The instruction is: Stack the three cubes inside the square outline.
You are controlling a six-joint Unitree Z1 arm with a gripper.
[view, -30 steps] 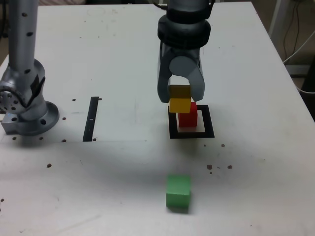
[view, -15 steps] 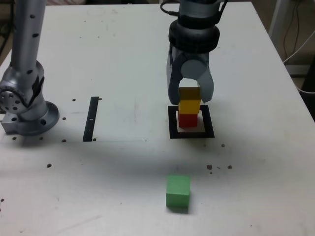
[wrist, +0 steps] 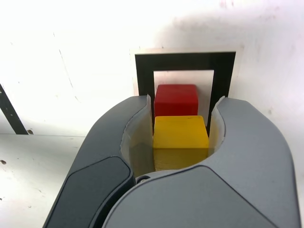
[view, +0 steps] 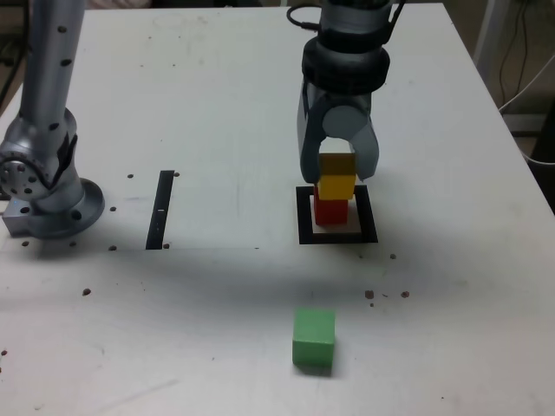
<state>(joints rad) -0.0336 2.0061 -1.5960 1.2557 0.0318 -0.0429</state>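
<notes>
At the exterior view's left edge stands one grey arm base (view: 48,186), its column rising out of the top of the frame. Right of it, near mid-left, one thin black strip (view: 161,209) lies flat on the white table (view: 199,104), running up and down the frame. Dark specks dot the tabletop around both.

Three cubes in all, one of each colour. The green cube (view: 313,338) sits alone in the lower middle of the exterior view, well apart from the others. Above it, right of centre, is one square outline (view: 336,216), black border with a white middle. The red cube (view: 330,210) stands inside it on the white centre. The yellow cube (view: 337,177) is directly over the red one; in the exterior view they look to be touching, though the contact cannot be confirmed.

One gripper (view: 338,170) comes down from the top of the frame over the outline, its two jaws narrow and closed on the yellow cube, one at each side. The wrist view shows the same: the yellow cube (wrist: 180,135) between the two grey jaws, the red cube (wrist: 175,99) beyond it inside the outline (wrist: 185,61), and the strip (wrist: 10,111) at the frame's left edge
</notes>
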